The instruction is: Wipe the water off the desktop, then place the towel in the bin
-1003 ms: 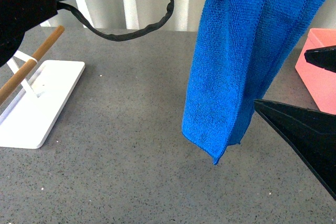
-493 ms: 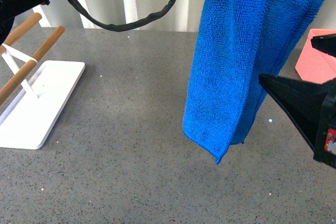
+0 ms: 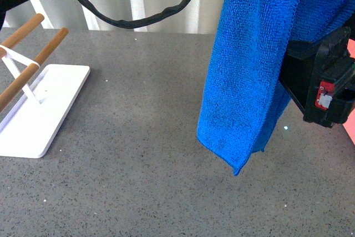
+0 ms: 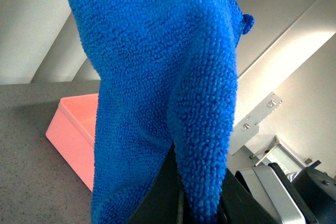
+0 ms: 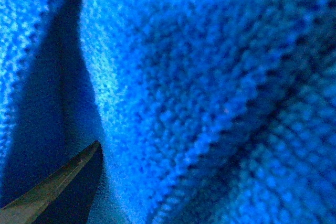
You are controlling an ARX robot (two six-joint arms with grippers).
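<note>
Above the table, the towel hangs in folds, its low corner clear of the surface. Its upper part is grasped by the clenched left hand. The right hand lies against the cloth's side; whether it has closed cannot be told (its wrist view shows just blue pile and part of a grey finger). The bin stands on the table nearby. Judged step: binning. Bring the dangling corner inside the rim before letting go.
</note>
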